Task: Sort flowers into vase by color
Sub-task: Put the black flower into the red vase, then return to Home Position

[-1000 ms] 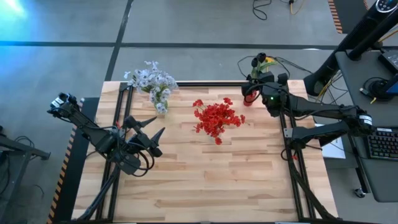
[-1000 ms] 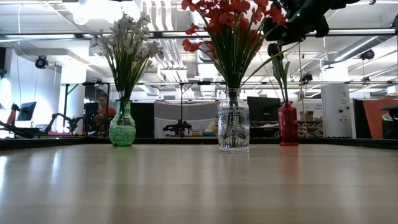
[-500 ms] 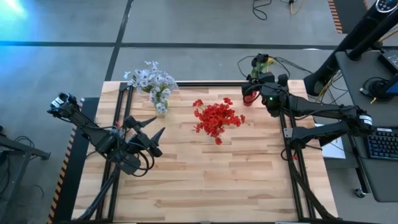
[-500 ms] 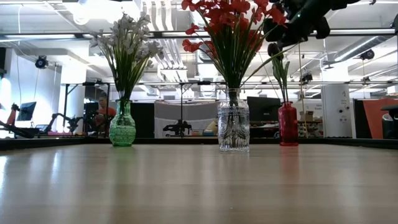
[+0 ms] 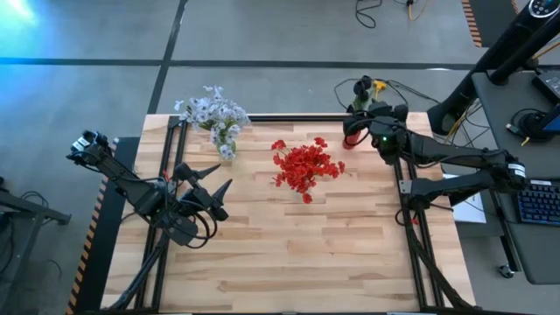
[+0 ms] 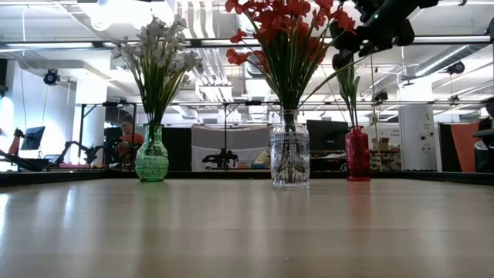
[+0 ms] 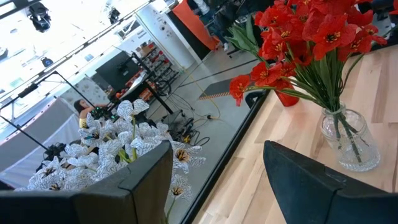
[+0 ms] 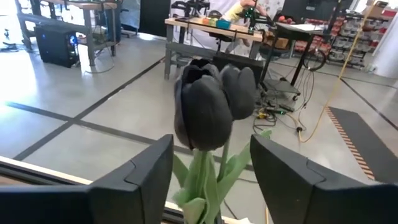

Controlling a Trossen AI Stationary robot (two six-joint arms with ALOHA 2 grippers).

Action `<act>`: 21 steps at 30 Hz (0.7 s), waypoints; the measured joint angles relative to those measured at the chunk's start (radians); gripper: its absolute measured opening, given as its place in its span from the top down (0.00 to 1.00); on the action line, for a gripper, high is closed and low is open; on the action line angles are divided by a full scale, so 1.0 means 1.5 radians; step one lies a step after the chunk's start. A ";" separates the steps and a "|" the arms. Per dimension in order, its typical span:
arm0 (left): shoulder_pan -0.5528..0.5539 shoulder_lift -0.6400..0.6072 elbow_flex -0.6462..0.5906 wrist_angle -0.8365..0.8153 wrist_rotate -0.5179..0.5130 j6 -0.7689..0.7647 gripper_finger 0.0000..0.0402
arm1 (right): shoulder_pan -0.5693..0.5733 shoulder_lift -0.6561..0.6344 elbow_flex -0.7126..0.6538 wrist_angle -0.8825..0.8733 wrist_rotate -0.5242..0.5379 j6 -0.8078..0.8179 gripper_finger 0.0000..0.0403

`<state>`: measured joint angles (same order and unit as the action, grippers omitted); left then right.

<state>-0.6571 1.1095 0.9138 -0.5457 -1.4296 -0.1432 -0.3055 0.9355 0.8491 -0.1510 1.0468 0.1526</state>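
wooden table (image 5: 289,254), keyboard (image 5: 535,203), floor cables (image 5: 385,10)

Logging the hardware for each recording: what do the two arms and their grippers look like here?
Both arms are dark, slim and jointed, with black cables along them. The left arm has a pale fitting at its outer end; its gripper has two pointed black fingers, broad and angular up close. The right arm shows a small green light near its gripper, whose fingers look alike.

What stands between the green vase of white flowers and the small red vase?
In the low view, the clear glass vase of red flowers stands between the green vase and the red vase.
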 joint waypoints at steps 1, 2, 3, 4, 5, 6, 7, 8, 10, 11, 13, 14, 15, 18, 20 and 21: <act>0.000 0.000 0.000 0.000 0.000 -0.001 0.42 | 0.000 -0.004 0.002 -0.011 0.000 0.006 0.49; 0.000 0.000 0.000 0.000 0.000 -0.003 0.42 | 0.000 -0.009 0.006 -0.026 0.000 0.013 0.47; 0.000 0.000 0.000 0.000 0.000 -0.005 0.42 | 0.000 -0.013 0.010 -0.038 0.000 0.023 0.46; 0.000 0.000 0.000 0.000 0.000 -0.006 0.42 | 0.000 -0.018 0.014 -0.054 -0.003 0.031 0.45; 0.000 0.000 0.000 0.000 0.000 -0.009 0.42 | 0.000 -0.023 0.018 -0.075 -0.009 0.044 0.44; 0.000 0.000 0.000 0.000 0.000 -0.011 0.42 | 0.000 -0.026 0.023 -0.092 -0.019 0.054 0.43; 0.000 0.000 0.000 0.000 0.000 -0.014 0.42 | 0.000 -0.030 0.029 -0.109 -0.031 0.065 0.42; 0.000 0.000 0.000 0.000 0.000 -0.016 0.42 | 0.000 -0.034 0.034 -0.124 -0.043 0.077 0.41; 0.000 0.000 0.000 0.000 0.000 -0.022 0.42 | 0.000 -0.041 0.044 -0.147 -0.068 0.093 0.39; 0.000 0.000 0.000 0.000 0.000 -0.024 0.42 | 0.001 -0.045 0.047 -0.151 -0.084 0.095 0.38; 0.000 0.000 0.000 0.000 0.003 -0.027 0.42 | 0.007 -0.052 0.054 -0.156 -0.106 0.095 0.36; 0.000 0.000 0.000 0.000 0.003 -0.027 0.42 | 0.012 -0.056 0.056 -0.156 -0.110 0.094 0.36; 0.000 0.000 0.000 0.000 0.004 -0.027 0.42 | 0.017 -0.059 0.058 -0.157 -0.110 0.091 0.35; 0.000 0.000 0.000 0.000 0.005 -0.027 0.42 | 0.037 -0.069 0.062 -0.156 -0.110 0.071 0.34; 0.000 0.000 0.000 0.000 0.005 -0.028 0.42 | 0.054 -0.075 0.062 -0.157 -0.110 0.057 0.34; 0.000 0.000 0.000 0.000 0.006 -0.029 0.42 | 0.064 -0.076 0.062 -0.156 -0.110 0.050 0.34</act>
<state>-0.6571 1.1095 0.9138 -0.5451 -1.4210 -0.1872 -0.2088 0.8221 0.9421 -0.3855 0.8825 0.2278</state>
